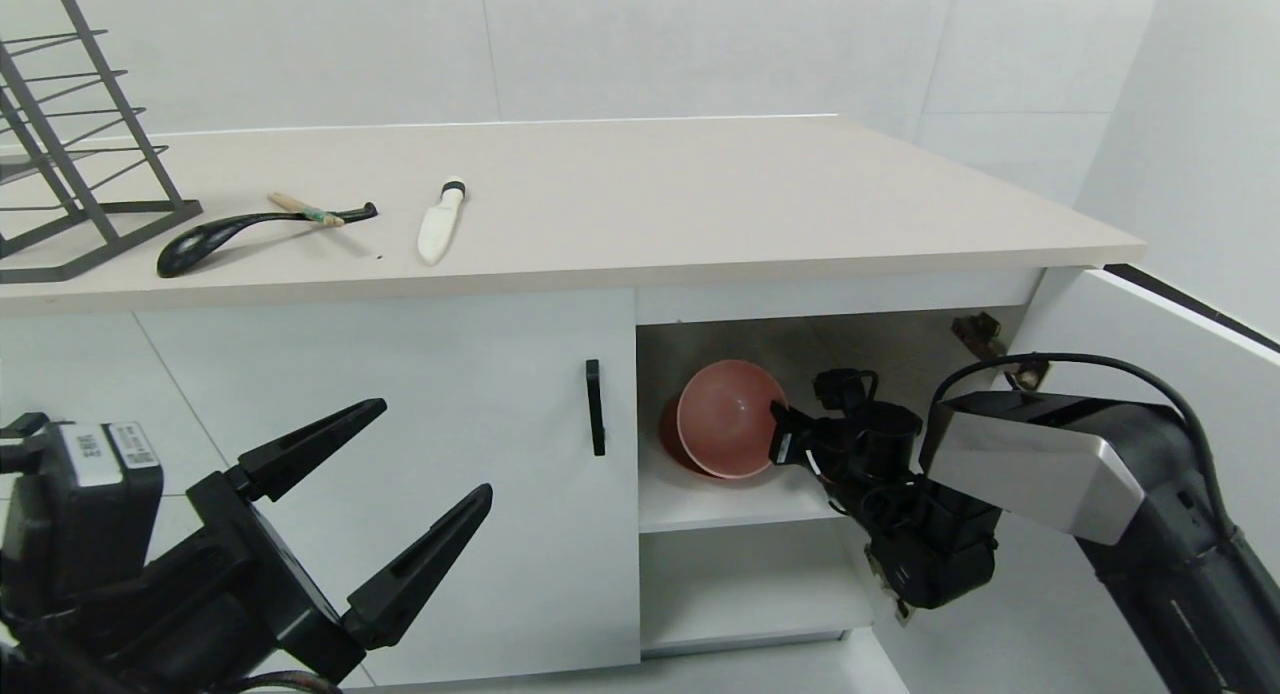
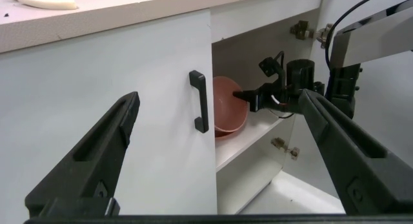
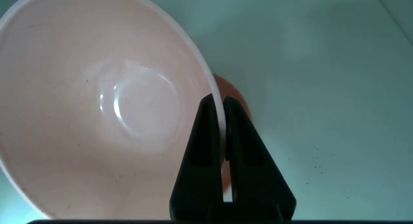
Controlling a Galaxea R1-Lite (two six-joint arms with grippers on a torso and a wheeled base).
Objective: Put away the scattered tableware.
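the right gripper [image 1: 782, 424] is closed on the rim of the pink bowl [image 1: 725, 414], which stands tilted on the upper shelf [image 1: 720, 506] inside the open cabinet at the right. the left gripper [image 1: 430, 449] hangs spread wide at the near left, before the closed door [image 1: 400, 394]. a black spoon [image 1: 215, 236], chopsticks [image 1: 305, 210] and a white knife [image 1: 440, 224] lie on the counter [image 1: 700, 204], right of the wire rack [image 1: 70, 144].

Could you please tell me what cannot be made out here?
- Head view: the dish rack is cut off by the left edge.
- Left wrist view: the white knife is cut off by the top edge.
- Right wrist view: the right pincer covers some rim of the pink bowl.
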